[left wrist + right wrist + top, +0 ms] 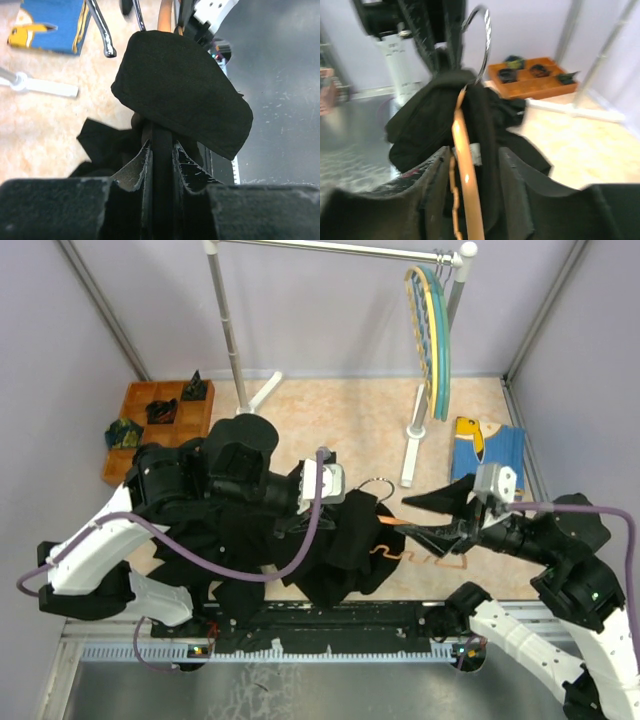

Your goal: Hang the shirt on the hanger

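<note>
The black shirt (335, 550) lies bunched on the table in front of the arms. My left gripper (292, 508) is shut on a fold of it; in the left wrist view the fabric (182, 90) runs out from between the closed fingers (142, 162) and hangs as a flap. The orange hanger (397, 525) pokes out of the shirt, its metal hook (375, 485) beside the collar. My right gripper (415, 518) is open around the hanger's arm (467, 195). Its wavy bar sits by the left finger and shirt fabric (435, 120) with a white label drapes over it.
A clothes rack (228, 335) stands at the back, with teal and yellow hangers (432, 340) on its rail and a white foot (412, 455) on the table. A blue-and-yellow garment (485, 445) lies at the right. A wooden tray (150, 425) of dark items sits at the back left.
</note>
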Controlling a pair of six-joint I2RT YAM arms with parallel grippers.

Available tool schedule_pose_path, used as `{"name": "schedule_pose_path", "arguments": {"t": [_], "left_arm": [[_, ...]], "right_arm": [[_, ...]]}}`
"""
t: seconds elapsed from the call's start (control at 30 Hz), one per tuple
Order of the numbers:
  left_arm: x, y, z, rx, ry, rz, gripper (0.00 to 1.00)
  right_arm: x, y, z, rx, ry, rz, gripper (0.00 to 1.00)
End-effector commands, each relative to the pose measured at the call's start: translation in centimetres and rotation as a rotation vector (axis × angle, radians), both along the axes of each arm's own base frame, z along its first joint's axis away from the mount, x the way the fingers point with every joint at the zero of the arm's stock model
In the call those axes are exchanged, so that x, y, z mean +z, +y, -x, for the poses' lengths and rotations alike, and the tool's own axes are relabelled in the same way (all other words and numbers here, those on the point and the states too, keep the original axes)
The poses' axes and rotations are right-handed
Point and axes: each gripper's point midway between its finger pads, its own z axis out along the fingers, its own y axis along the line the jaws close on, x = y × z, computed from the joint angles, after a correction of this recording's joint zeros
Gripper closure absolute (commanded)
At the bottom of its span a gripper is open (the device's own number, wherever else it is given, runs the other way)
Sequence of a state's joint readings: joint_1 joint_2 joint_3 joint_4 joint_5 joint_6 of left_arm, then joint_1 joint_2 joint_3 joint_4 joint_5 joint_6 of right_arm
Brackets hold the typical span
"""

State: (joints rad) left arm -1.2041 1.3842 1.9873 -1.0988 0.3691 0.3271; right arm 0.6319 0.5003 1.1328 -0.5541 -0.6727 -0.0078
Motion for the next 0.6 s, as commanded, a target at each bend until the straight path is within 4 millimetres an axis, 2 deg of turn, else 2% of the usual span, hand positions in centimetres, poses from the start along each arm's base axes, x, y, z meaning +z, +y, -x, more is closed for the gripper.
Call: {"name": "schedule_pose_path", "arguments": {"t": [0.0,0.07,0.13,0.23,0.37,0.5,0.57], "left_arm": [[0.4,1.1,-3.6,0.253,-0.040,0.036,1.00],[1.0,1.7,-5.3,0.374,-0.059,0.094,1.00],[1.0,2.5,-6.7,0.480,-0.073,0.138,1.00],[2.1,4.2,-8.5,0.633,-0.089,0.233,1.00],[4.0,5.7,-9.0,0.708,-0.079,0.339,1.00],[6.2,6.9,-9.6,0.779,-0.076,0.432,1.00],[7.1,7.2,-9.7,0.792,-0.075,0.476,1.00]], "right_arm": [[4.8,-3.8,-3.0,-0.319,-0.056,-0.133,0.47],[5.3,-5.9,-3.9,-0.451,-0.037,-0.176,0.39],[5.1,-7.7,-4.6,-0.555,-0.004,-0.201,0.37],[4.0,-9.0,-5.2,-0.645,0.071,-0.219,0.35],[1.7,-8.5,-6.0,-0.664,0.205,-0.238,0.29],[-0.6,-7.2,-7.3,-0.673,0.339,-0.257,0.28],[-1.1,-6.7,-8.2,-0.690,0.399,-0.289,0.28]]}}
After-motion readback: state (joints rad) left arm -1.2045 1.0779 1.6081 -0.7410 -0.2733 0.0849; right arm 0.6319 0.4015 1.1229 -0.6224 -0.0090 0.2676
